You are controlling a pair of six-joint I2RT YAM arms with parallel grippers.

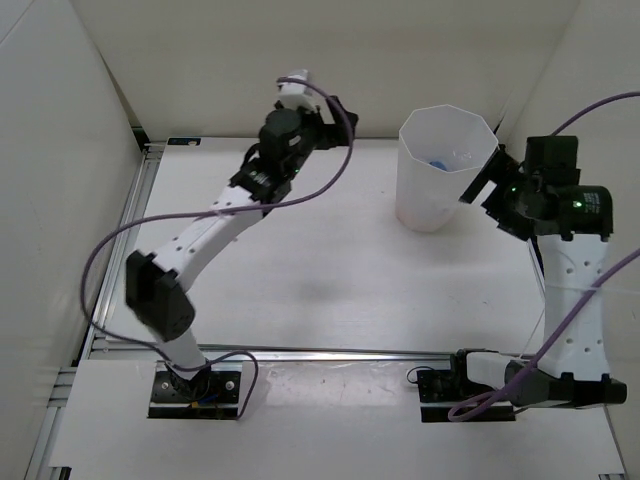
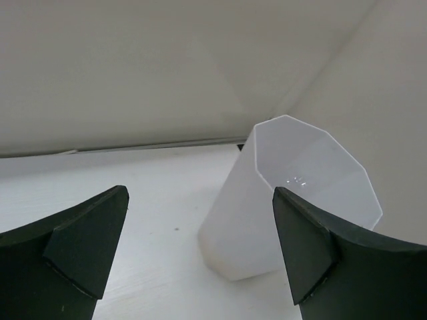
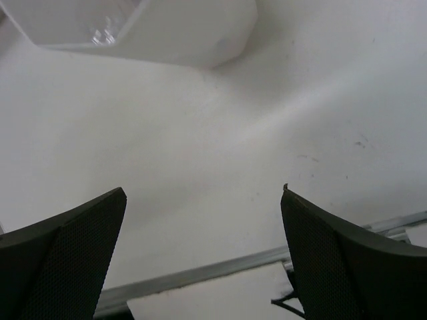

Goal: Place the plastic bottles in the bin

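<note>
The bin (image 1: 432,195) is a tall white faceted bucket standing at the back right of the table. Inside it I see a bit of blue label (image 1: 438,160) and clear glints of bottles; no orange bottle shows, and no bottle lies on the table. My left gripper (image 1: 343,118) is raised at the back, left of the bin, open and empty. In the left wrist view (image 2: 199,192) it faces the bin (image 2: 260,220). My right gripper (image 1: 482,182) is open and empty just right of the bin's rim. In the right wrist view (image 3: 203,192) it is over bare table, with the bin (image 3: 153,30) at the top.
White walls enclose the table at the back and on both sides. An aluminium rail (image 1: 330,352) runs along the front edge and another (image 1: 138,195) along the left side. Purple cables loop off both arms.
</note>
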